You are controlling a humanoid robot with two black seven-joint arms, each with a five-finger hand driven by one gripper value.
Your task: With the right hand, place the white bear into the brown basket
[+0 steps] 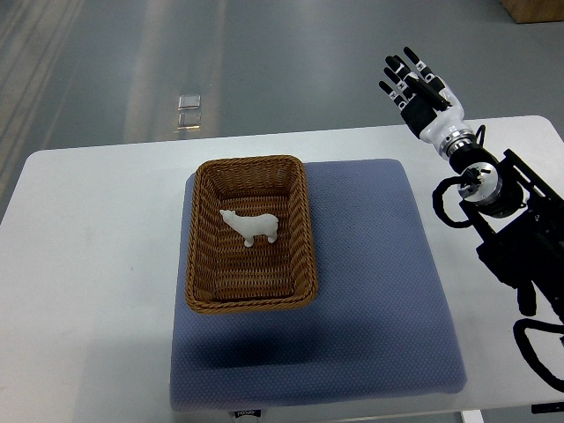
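Note:
A small white bear (250,226) stands inside the brown wicker basket (199,264), near its middle. The basket sits on the left part of a blue-grey mat (379,264). My right hand (412,82) is far from the basket, raised past the table's far right edge. Its fingers are spread and hold nothing. The right arm (502,211) comes in from the right edge. The left arm does not show.
The mat lies on a white table (88,264). Grey floor lies beyond the table's far edge, with a small clear object (189,110) on it. A brown box corner (533,9) shows at the top right.

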